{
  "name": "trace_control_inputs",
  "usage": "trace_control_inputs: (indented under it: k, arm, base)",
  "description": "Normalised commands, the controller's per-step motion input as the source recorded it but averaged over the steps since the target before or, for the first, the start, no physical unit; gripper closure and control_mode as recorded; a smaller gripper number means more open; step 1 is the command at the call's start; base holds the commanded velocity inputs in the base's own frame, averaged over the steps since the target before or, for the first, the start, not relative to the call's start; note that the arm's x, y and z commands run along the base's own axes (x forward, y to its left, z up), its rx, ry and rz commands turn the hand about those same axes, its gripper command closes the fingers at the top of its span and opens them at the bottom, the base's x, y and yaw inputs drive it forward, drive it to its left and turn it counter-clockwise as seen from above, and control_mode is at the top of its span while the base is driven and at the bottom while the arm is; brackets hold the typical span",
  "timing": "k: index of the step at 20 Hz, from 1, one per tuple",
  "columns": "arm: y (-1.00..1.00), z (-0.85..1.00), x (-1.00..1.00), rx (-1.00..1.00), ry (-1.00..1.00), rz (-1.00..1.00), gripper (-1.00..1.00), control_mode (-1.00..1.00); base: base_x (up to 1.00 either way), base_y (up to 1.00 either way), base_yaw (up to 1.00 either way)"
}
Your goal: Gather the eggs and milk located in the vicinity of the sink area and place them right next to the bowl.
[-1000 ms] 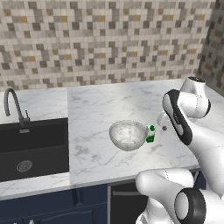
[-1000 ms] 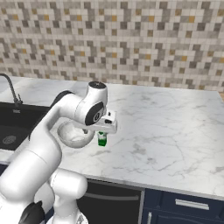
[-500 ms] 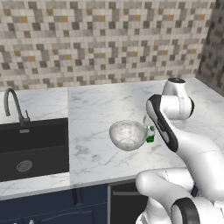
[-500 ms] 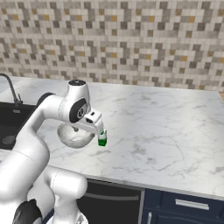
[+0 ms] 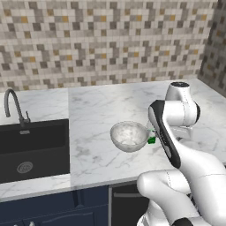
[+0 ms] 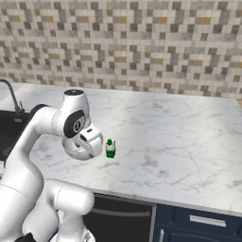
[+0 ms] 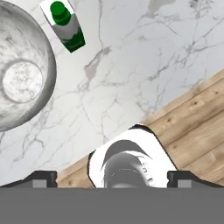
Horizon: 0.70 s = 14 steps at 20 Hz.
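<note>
On the marble counter (image 5: 101, 110), the bowl (image 5: 129, 136) sits well back from the front edge, to the right of the sink (image 5: 33, 148) with its curved tap (image 5: 14, 106). The milk (image 6: 110, 148) stands upright just beside the bowl on its right; in the left base view only a bit of its green band (image 5: 152, 140) shows past the arm's link. In the hand view the milk (image 7: 67, 26) is seen from above, its green cap toward the top of the picture, very close to the bowl's rim (image 7: 49, 65) though I cannot tell whether they touch. The bowl looks bare inside, with a pale round base at its middle.

The gripper (image 7: 111, 178) is released, its two dark fingertips (image 7: 40, 177) standing wide apart at the bottom of the hand view with nothing between them. It hangs above the counter's front edge, looking down on marble and on the wooden floor (image 7: 197, 131) beyond. In the right base view the hand (image 6: 90, 141) sits folded in close over the bowl (image 6: 78, 151), with the milk just to its right and apart from it. The arm bends sharply at its upper joint, rising above the bowl in both base views.

Behind the counter runs a mosaic tile wall (image 6: 142, 47). Dark blue cabinets (image 6: 198, 222) lie below.
</note>
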Motion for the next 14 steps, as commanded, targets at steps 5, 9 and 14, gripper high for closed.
trace_control_inputs:
  k: [5, 9, 14]
  arm:
    - [0.0, 0.0, 0.0, 0.0, 0.0, 0.0, -1.0, -1.0]
    - [0.0, 0.0, 0.0, 0.0, 0.0, 0.0, -1.0, -1.0]
    - [0.0, 0.0, 0.0, 0.0, 0.0, 0.0, -1.0, 1.0]
  base:
    - [0.0, 0.0, 0.0]
    - [0.0, 0.0, 0.0]
    - [-0.31, 0.12, 0.0]
